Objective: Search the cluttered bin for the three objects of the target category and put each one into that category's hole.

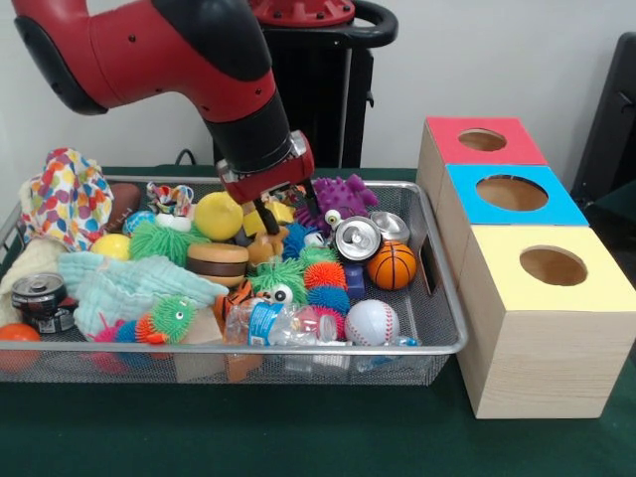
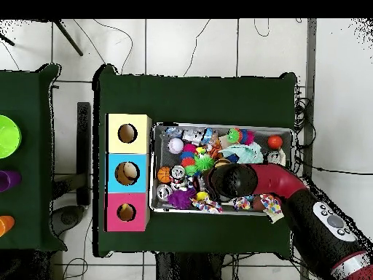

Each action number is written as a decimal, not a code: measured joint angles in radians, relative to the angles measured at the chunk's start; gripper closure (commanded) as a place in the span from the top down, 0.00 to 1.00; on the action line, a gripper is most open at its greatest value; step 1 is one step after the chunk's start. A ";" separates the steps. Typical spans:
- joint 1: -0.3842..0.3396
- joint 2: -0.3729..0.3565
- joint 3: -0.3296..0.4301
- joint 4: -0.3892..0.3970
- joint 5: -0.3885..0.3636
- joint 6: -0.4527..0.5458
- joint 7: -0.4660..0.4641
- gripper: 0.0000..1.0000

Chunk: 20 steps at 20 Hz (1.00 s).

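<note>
1. Yellow block lies mid-bin, far side, beside the yellow ball (image 1: 218,215).
2. Gripper (image 1: 266,221) is low over it; fingers' state: open.
3. Grip the block only, lift clear of the bin (image 1: 445,298).
4. Drop into the red box's hole (image 1: 483,140).

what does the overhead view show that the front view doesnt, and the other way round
Only the overhead view: something pale inside the blue-topped box's hole, and green, purple and orange items on a neighbouring table.

Only the front view: the gripper hanging low over the toys, beside the yellow ball; from above the arm hides it. The tiger, half buried, shows in both.

Both: the bin, the three boxes, the basketball, the baseball.
</note>
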 measured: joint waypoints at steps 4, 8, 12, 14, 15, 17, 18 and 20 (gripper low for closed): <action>0.024 -0.016 0.000 0.000 0.000 0.000 0.000 1.00; 0.048 -0.028 0.000 0.000 0.000 0.000 0.000 1.00; 0.059 -0.040 0.000 0.000 0.000 0.000 0.000 1.00; 0.065 -0.051 0.000 -0.001 -0.009 0.000 0.000 1.00; 0.067 -0.053 0.000 -0.002 -0.014 0.000 0.000 1.00; 0.072 -0.058 0.000 -0.004 -0.028 0.000 0.000 1.00; 0.076 -0.061 0.000 -0.006 -0.037 0.000 0.000 1.00; 0.082 -0.066 0.000 -0.009 -0.054 0.000 0.000 1.00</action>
